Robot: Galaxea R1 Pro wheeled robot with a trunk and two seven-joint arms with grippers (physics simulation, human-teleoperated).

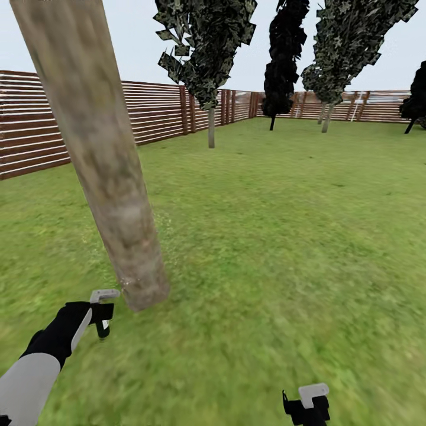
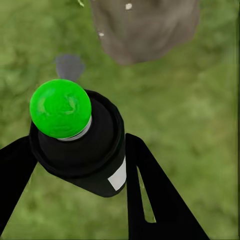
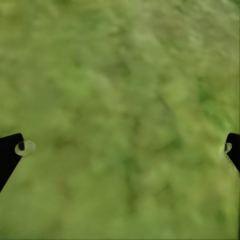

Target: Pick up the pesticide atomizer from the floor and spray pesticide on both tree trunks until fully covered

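Green lawn inside a brown slatted wooden fence (image 1: 160,112). At left, the left gripper (image 2: 80,165) has its fingers (image 2: 145,185) clamped on the black cylindrical pesticide atomizer with a round green cap (image 2: 75,137), near the mottled grey-brown tree trunk (image 1: 100,160). Judged rigid, light and smooth-sided, it is best held around the body. At right, the right gripper (image 3: 120,150) hangs released.

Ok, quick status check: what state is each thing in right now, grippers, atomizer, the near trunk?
left gripper: shut on the atomizer, beside the near trunk's base.
atomizer: held, black body, green cap on top.
right gripper: open, empty, over grass.
near tree trunk: a few white specks near its base; most bark looks bare.
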